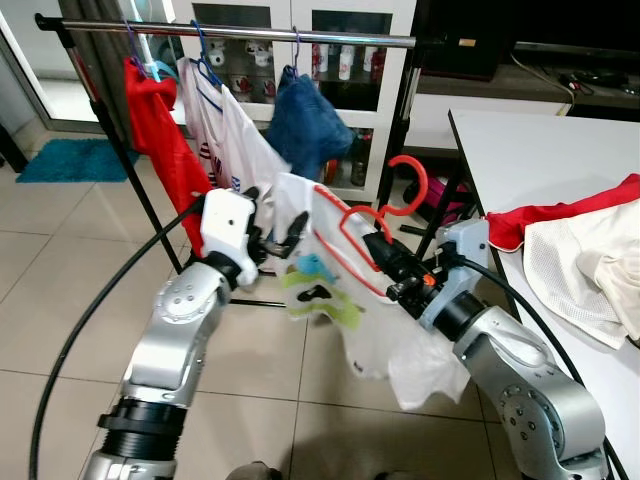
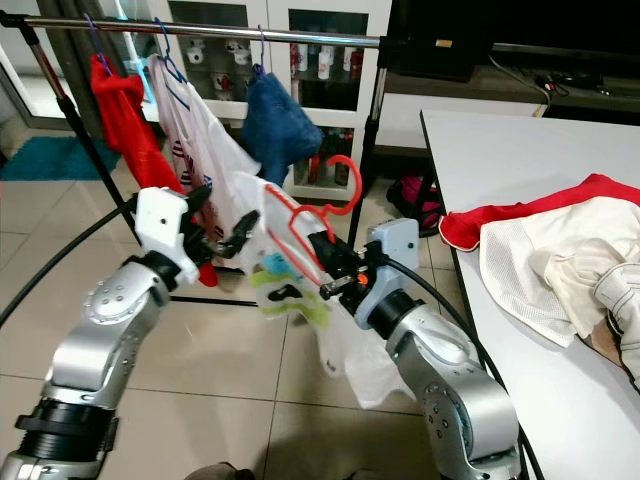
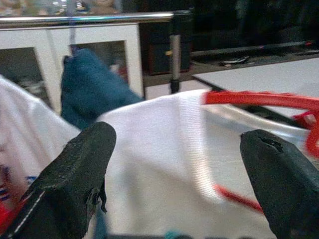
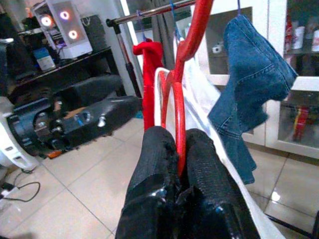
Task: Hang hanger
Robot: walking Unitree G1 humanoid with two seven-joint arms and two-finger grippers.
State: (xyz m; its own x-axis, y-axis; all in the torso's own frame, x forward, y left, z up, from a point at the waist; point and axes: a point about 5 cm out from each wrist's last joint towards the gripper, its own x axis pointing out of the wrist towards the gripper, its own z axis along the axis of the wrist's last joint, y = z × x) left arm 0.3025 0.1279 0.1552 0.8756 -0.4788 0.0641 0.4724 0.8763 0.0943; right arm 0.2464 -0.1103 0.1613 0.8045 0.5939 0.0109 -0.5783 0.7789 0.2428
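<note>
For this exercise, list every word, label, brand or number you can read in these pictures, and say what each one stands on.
None can be read.
Red and blue print on the hanging white shirt: too blurred.
Labels on the bottles in the cabinet: too small.
Coloured print on the white garment on the red hanger: shapes, no letters.

White table bears crumpled clothes

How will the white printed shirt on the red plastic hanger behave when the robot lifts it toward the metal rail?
The white printed shirt is probably floppy: it sags in loose folds below the red plastic hanger. It looks light, so it may swing. The right gripper is shut on the thin hanger, which may twist. The left gripper is open at the shirt's shoulder and could steady it.
</note>
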